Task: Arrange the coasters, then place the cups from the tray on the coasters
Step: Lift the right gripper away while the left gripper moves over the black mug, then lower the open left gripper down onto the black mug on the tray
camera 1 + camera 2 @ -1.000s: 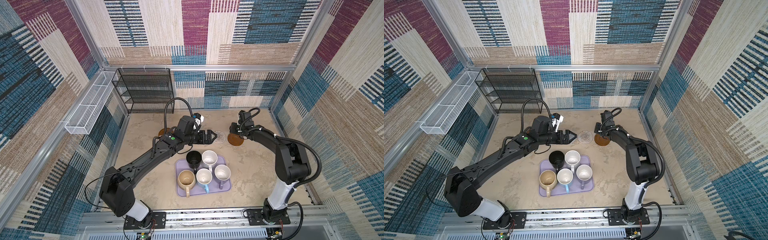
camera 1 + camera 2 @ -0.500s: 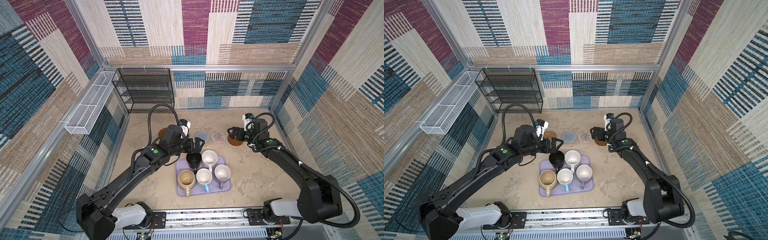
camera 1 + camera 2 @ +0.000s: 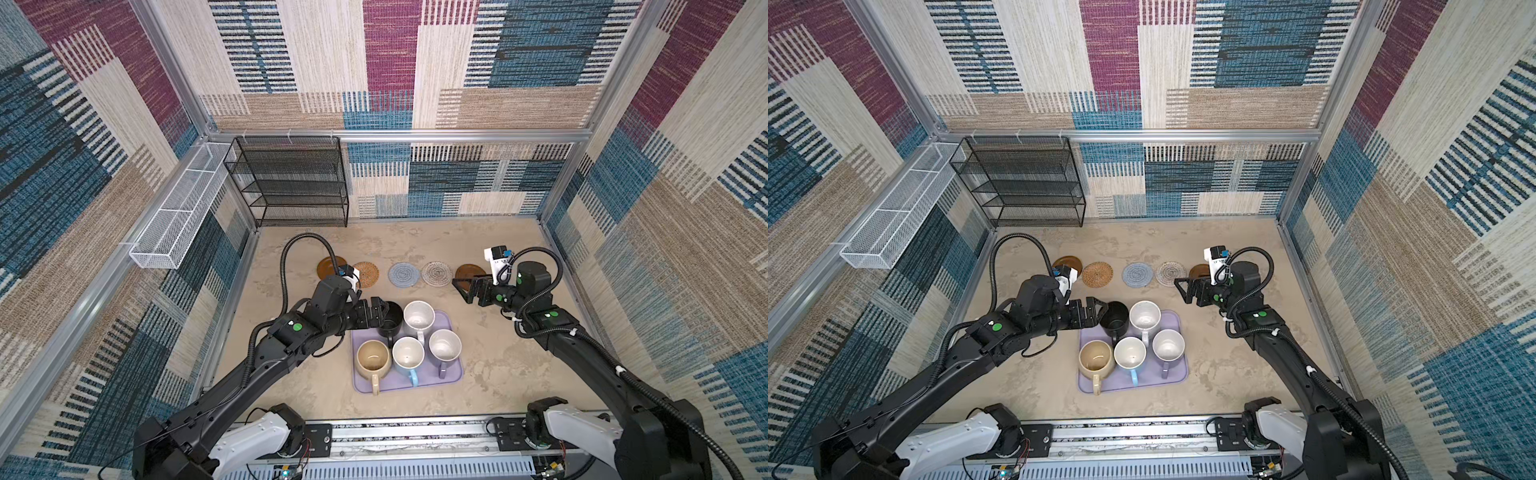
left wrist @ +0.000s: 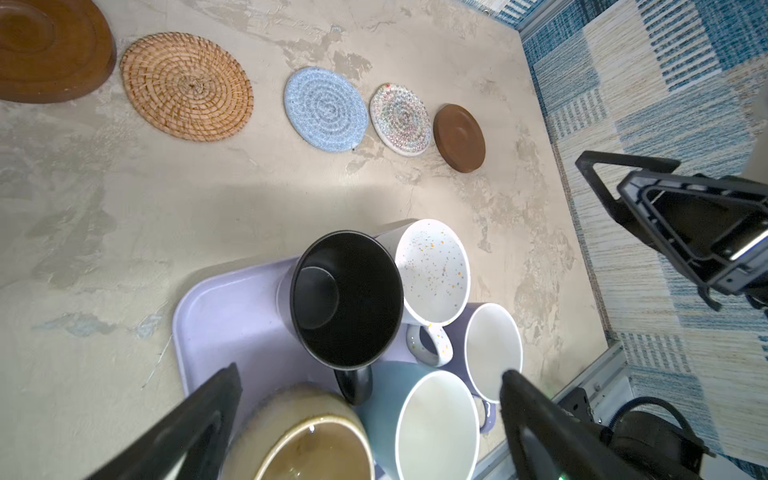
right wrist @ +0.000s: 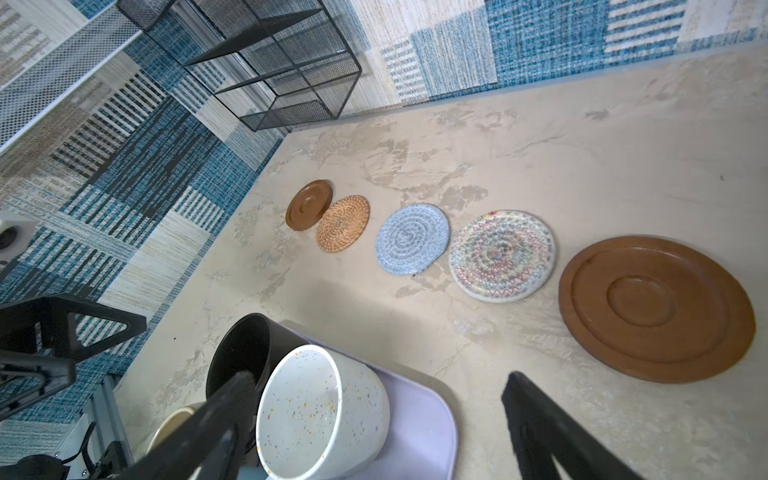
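Note:
Five coasters lie in a row: brown point(image 3: 330, 266), tan rattan point(image 3: 365, 274), blue-grey point(image 3: 404, 274), white-grey point(image 3: 436, 273), brown point(image 3: 469, 272). In front of them the lavender tray point(image 3: 453, 376) holds five cups: black point(image 3: 390, 320), speckled white point(image 3: 419, 316), beige point(image 3: 372, 358), light blue point(image 3: 408, 354), lavender point(image 3: 444, 345). My left gripper point(image 3: 381, 312) is open just left of the black cup, holding nothing. My right gripper point(image 3: 460, 291) is open and empty above the table between the right brown coaster and the tray. In the right wrist view the speckled cup point(image 5: 316, 411) sits ahead of the open fingers.
A black wire shelf point(image 3: 291, 183) stands at the back left against the wall. A white wire basket point(image 3: 174, 224) hangs on the left wall. Patterned walls close in the table on three sides. The left brown coaster and the rattan one nearly touch.
My right gripper opened, rose and drew back towards the tray. My left gripper came back from the coaster row to the black cup.

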`<move>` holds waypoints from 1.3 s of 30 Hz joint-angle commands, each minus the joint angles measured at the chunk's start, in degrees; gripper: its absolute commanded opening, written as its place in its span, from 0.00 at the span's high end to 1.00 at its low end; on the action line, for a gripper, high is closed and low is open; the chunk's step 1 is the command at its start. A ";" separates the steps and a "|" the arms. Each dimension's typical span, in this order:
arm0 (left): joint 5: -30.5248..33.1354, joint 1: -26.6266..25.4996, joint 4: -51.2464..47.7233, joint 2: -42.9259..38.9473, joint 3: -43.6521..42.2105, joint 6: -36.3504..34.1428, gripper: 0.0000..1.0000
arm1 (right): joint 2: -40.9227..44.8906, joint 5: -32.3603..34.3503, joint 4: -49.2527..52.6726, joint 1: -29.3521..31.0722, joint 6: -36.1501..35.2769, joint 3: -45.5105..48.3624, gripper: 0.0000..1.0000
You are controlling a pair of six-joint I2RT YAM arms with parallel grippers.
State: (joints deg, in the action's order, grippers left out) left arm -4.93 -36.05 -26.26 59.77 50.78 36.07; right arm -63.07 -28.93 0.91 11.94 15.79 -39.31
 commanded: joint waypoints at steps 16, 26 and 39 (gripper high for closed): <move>5.22 -6.20 -4.73 4.86 -1.82 5.53 0.24 | -5.43 7.33 -3.46 13.94 0.82 -0.45 0.00; 11.06 -11.81 -4.84 11.04 0.39 5.96 0.30 | -4.93 12.86 -2.13 15.61 0.87 -0.38 0.00; 15.41 -14.37 -5.45 18.38 4.06 4.62 0.43 | -5.05 14.82 -3.01 15.78 0.73 0.20 0.00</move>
State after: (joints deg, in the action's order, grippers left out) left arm 8.82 -50.37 -31.20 77.56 54.13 40.84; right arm -67.79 -15.25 -0.97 27.68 17.02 -39.13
